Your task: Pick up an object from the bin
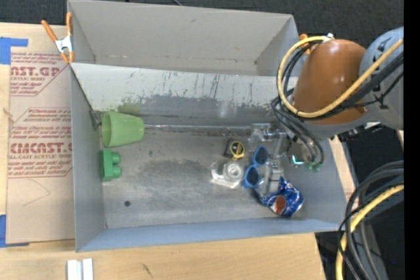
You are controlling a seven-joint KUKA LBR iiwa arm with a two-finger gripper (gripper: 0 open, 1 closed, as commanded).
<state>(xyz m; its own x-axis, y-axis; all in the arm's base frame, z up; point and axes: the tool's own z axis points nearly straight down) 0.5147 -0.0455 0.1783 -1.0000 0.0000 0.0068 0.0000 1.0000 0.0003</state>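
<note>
the gripper sits low by the right wall of the bin, touching a blue plastic piece; spread or pinching, i cannot tell. toward the near wall lies a crumpled blue-and-red wrapper. left of the gripper are a clear plastic piece and a small yellow-and-black thing. beyond bare floor, far left, lie a green cup and a green block.

Cup behind block at left of bin; sunglasses near wrapper at right.

Grey bin, light green cup, green block, blue glasses, blue-red-white wrapper
</note>
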